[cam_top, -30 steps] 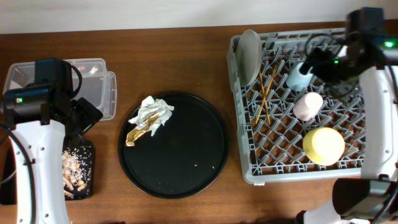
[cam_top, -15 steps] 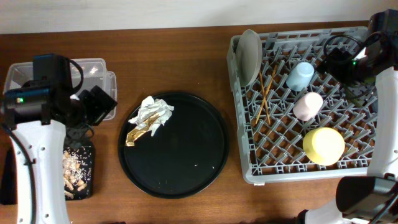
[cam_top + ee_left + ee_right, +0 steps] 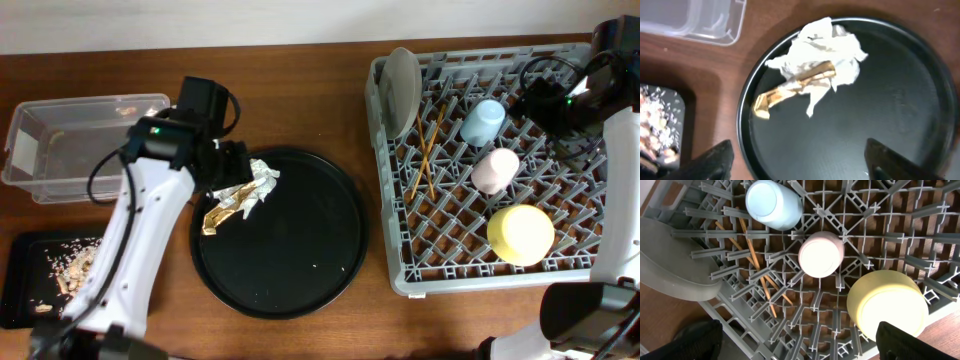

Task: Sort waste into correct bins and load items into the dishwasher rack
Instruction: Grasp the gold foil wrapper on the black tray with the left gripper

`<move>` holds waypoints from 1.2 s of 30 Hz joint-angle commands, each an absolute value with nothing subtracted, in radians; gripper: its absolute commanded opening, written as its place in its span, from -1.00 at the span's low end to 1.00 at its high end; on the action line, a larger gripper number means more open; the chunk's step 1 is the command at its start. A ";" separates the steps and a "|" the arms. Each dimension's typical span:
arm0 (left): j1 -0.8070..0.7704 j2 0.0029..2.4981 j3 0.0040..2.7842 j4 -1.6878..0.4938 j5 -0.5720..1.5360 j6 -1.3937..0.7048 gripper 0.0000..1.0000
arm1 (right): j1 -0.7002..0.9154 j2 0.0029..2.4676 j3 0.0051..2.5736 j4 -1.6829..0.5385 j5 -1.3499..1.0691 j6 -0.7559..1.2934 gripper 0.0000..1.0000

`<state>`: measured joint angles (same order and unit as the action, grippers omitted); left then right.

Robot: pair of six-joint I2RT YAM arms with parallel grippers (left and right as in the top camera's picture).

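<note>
"Left gripper (image 3: 799,162), how does it stand?"

"Fingers spread wide, nothing between them. It hangs above the crumpled white-and-gold wrapper (image 3: 812,80), which lies at the upper left edge of the round black tray (image 3: 900,115)."

"And further out?"

"The clear tub (image 3: 85,140) is left of that tray. Below it, the shallow black tray (image 3: 20,260) holds food scraps (image 3: 72,263). The right gripper (image 3: 800,345) is also wide apart and empty, over the rack (image 3: 450,250) with the plate (image 3: 402,90), chopsticks (image 3: 428,150), blue cup (image 3: 484,122), pink cup (image 3: 496,170) and bowl (image 3: 520,234)."

- No writing, brand, number or sign is legible in any view.
- The white label (image 3: 17,155) on the clear tub (image 3: 95,101), upper left of the overhead view, is too small to read.
</note>
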<state>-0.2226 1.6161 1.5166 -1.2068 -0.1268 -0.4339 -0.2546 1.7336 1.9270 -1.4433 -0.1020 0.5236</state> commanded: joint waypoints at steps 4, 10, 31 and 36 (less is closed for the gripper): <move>-0.226 1.831 1.453 -1.099 -0.149 -0.339 0.29 | -0.256 1.739 1.930 -1.443 -0.093 0.529 0.97; -0.226 1.948 1.452 -1.030 -0.067 -0.181 0.30 | -0.256 1.739 1.930 -1.444 -0.093 0.529 0.97; -0.226 2.040 1.462 -1.019 -0.067 -0.186 -0.68 | -0.256 1.739 1.930 -1.444 -0.093 0.529 0.97; -0.226 1.954 1.559 -1.186 -0.063 -0.219 -0.98 | -0.256 1.739 1.930 -1.444 -0.093 0.529 0.97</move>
<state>-0.2234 2.0327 1.5009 -1.1496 -0.0780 -0.1921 -0.2546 1.7344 1.9270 -1.4433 -0.1020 0.5236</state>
